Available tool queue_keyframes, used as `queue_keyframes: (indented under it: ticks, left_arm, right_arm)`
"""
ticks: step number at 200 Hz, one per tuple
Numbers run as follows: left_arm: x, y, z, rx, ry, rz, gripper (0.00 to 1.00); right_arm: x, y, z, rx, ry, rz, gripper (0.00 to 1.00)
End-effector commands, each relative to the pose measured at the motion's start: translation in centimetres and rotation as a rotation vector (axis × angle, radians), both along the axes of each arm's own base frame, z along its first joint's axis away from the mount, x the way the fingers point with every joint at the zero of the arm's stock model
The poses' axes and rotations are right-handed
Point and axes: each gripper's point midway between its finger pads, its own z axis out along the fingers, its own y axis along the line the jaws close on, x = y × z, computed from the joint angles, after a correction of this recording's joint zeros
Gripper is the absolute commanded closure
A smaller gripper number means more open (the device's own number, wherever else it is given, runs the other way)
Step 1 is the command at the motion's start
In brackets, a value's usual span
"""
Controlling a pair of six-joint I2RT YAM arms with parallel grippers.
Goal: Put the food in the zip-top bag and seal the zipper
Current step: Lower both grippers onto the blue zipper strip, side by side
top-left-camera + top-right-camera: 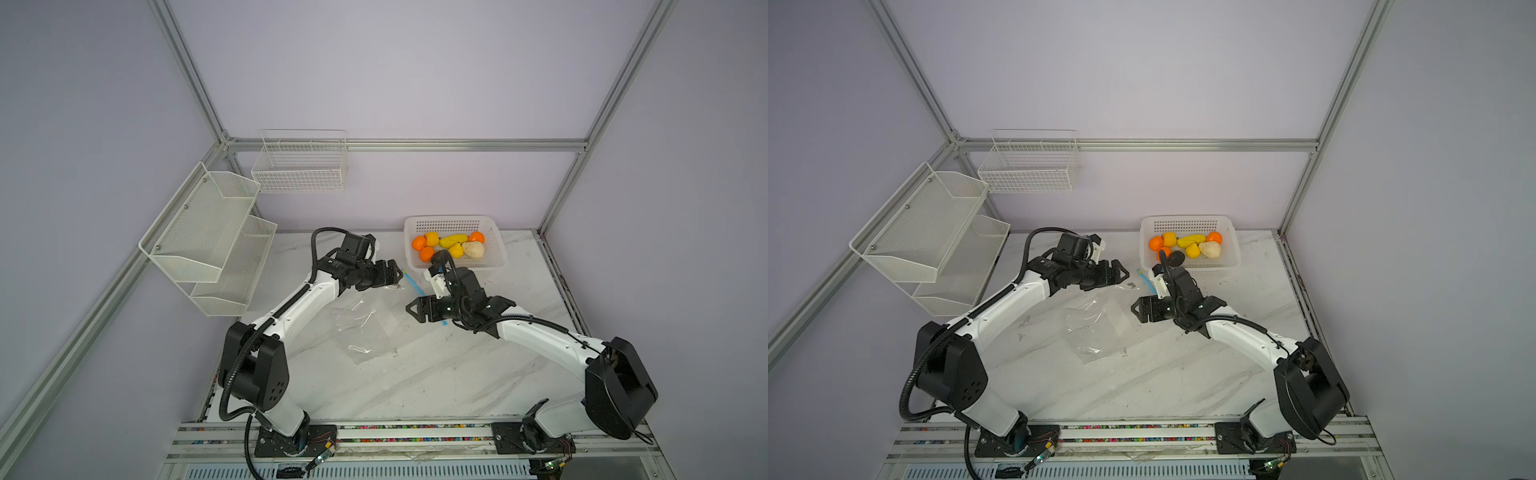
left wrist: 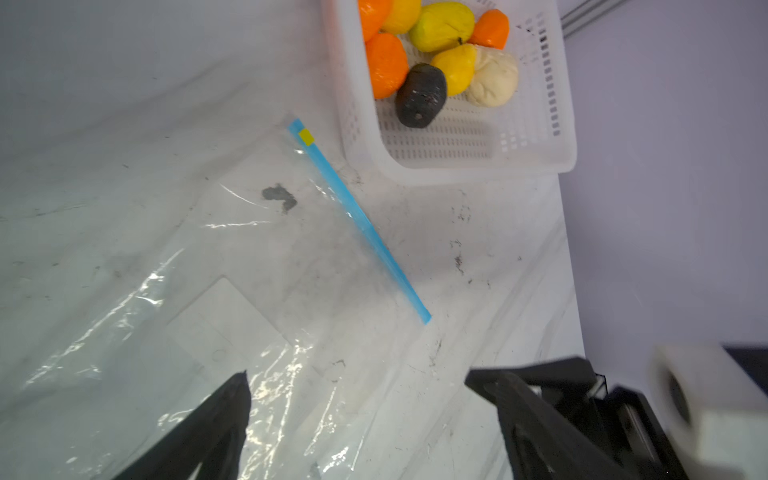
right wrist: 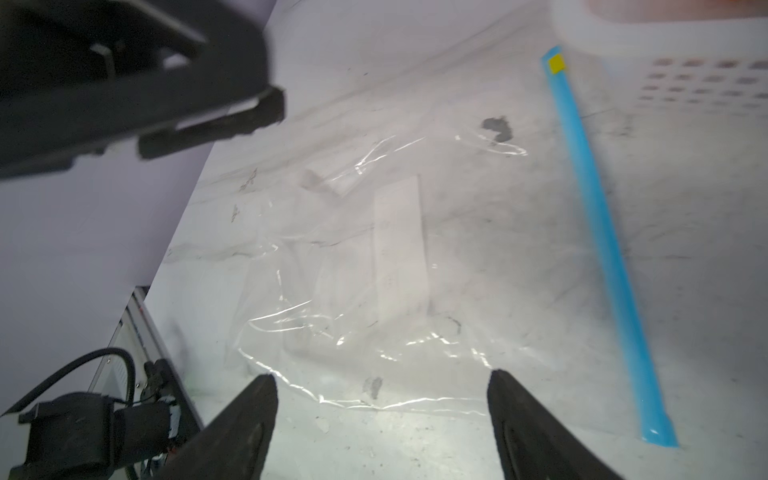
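The left gripper [image 1: 399,279] is held wide open with nothing between its jaws, above the far end of the bag [image 1: 365,328]. The right gripper [image 1: 412,309] is likewise spread open and empty. In the right wrist view its fingertips [image 3: 251,415] are seen well apart, with the bag [image 3: 353,270] lying beneath and beyond them. In both top views the two grippers are pointed toward each other, apart, over the side of the bag that carries the zipper [image 2: 361,220].

The bag is laid flat and crinkled near the middle of the surface [image 1: 415,386], and a white label [image 2: 224,320] can be seen on it. The zipper is run along the bag's edge nearest the basket [image 2: 457,166]. The yellow slider [image 2: 306,137] is set at the zipper's far end, just beside the basket's near left corner. Whether the zipper is closed cannot be told.

The basket is stood at the far edge of the surface, toward the far right corner. All the food [image 1: 451,245] that can be seen is gathered inside it:
- the orange balls [image 2: 386,62]
- the yellow fruits [image 2: 442,25]
- the cream bulb [image 2: 494,79]
- the dark lump [image 2: 422,95], which is nearest the grippers

Two wire racks [image 1: 208,237] are mounted on the walls beyond the far left corner.
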Motion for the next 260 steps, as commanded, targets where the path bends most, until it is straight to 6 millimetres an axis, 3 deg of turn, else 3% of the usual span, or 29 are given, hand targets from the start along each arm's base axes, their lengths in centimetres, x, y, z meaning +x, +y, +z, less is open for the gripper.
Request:
queue_keyframes:
  ticks: [1, 43, 97, 144, 190, 227, 260]
  left_arm:
    - [-3.0, -1.2, -3.3, 0.021, 0.093, -0.039, 0.11]
    - [-4.8, -0.7, -8.5, 0.083, 0.196, -0.032, 0.14]
    - [-5.7, 1.1, -12.1, 0.179, 0.227, -0.015, 0.14]
    - [-6.6, 1.9, -14.8, 0.202, 0.277, -0.011, 0.14]
    - [-7.1, 3.0, -16.1, 0.210, 0.303, 0.007, 0.14]
    - [-7.3, 2.2, -15.8, 0.112, 0.310, -0.004, 0.12]
    - [-7.1, 1.8, -15.5, 0.090, 0.307, -0.010, 0.12]
  right_arm:
    - [1.7, -2.8, -1.6, -0.080, -0.024, -0.060, 0.22]
    - [3.8, -4.5, -4.1, -0.094, -0.007, -0.102, 0.27]
    - [4.2, -5.1, -7.7, -0.172, 0.025, -0.107, 0.29]
    - [4.1, -5.3, -9.8, -0.203, 0.055, -0.101, 0.29]
    - [2.8, -3.8, -11.1, -0.146, 0.122, -0.024, 0.35]
    - [1.2, -3.2, -12.4, -0.102, 0.185, 0.017, 0.49]
    - [0.2, -2.7, -12.5, -0.053, 0.218, 0.035, 0.52]
